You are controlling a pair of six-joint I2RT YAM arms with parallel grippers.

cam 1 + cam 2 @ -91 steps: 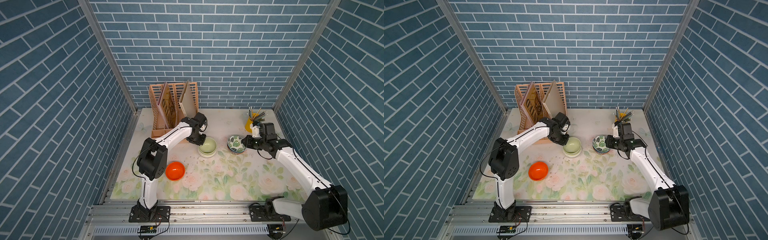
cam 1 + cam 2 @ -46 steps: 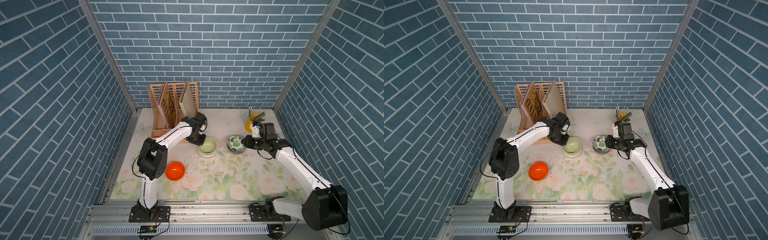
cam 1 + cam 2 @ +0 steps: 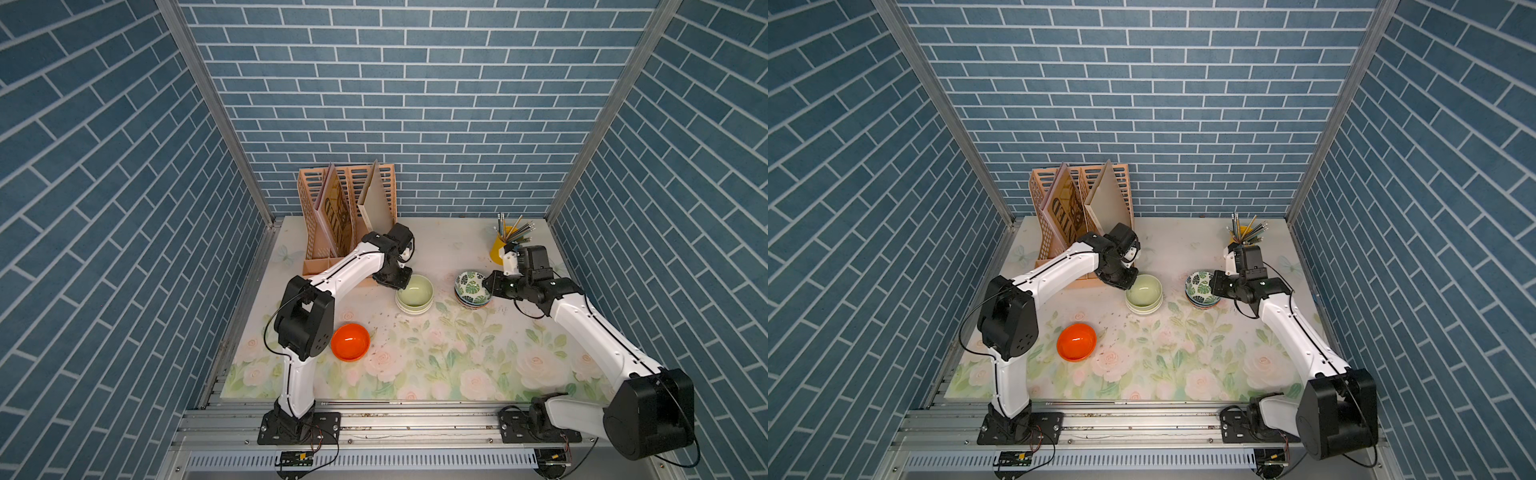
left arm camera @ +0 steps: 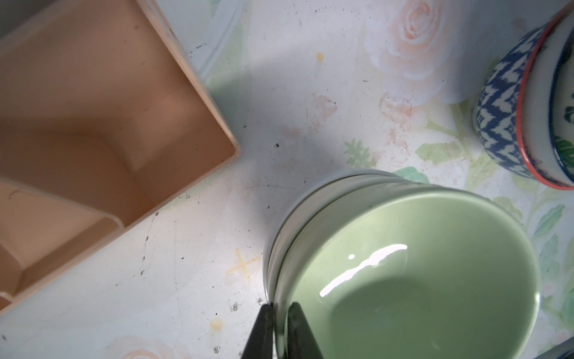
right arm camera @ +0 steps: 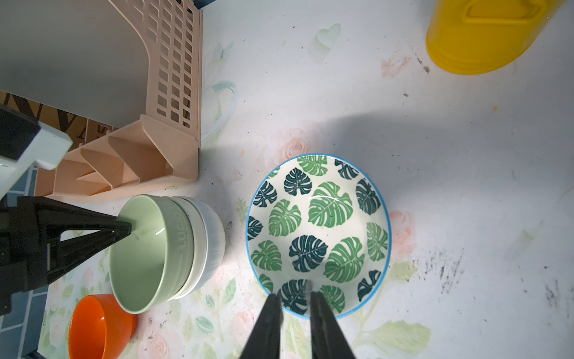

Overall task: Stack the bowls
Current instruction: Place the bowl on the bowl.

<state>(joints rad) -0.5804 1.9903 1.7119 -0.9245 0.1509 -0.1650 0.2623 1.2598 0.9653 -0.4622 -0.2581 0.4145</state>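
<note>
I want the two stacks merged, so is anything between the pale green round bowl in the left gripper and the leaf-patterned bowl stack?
Nothing visible. Only bare floral mat separates the pale green round bowl from the green-leaf patterned bowl; the orange bowl sits aside, nearer the front.

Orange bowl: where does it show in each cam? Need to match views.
Top view: orange bowl sits alone on the floral mat, nearer the camera than the pale green bowl.
Top view: same spot.
Left wrist: not in it.
Right wrist: cropped by the frame edge, just past the pale green bowl.
Shared landmark: the pale green bowl, in all four.
</note>
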